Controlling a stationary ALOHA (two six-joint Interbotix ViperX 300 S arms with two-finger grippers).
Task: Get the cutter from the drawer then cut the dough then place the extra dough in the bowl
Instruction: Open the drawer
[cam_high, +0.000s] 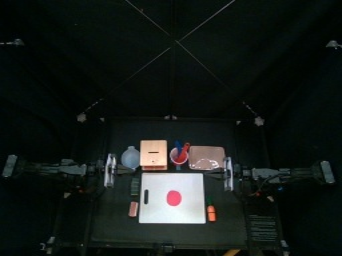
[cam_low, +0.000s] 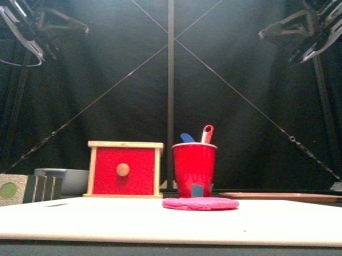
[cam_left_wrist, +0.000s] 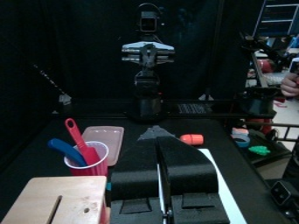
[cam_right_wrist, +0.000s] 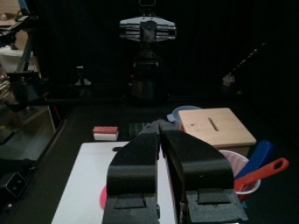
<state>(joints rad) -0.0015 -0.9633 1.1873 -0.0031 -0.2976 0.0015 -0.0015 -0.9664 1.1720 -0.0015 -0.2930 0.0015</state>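
The dough (cam_high: 173, 197) is a flat, round, red-pink disc, whole and uncut, lying at the middle of the white cutting board (cam_high: 193, 183) in the front half of the table. Behind the board's back-left corner stands the pale wooden box (cam_low: 124, 146), upright, its red drawer front (cam_low: 124, 170) facing forward and shut flush in the frame, with a small pale knob at its centre. The blue-grey bowl (cam_high: 131, 157) sits upright just beside the box on its left.
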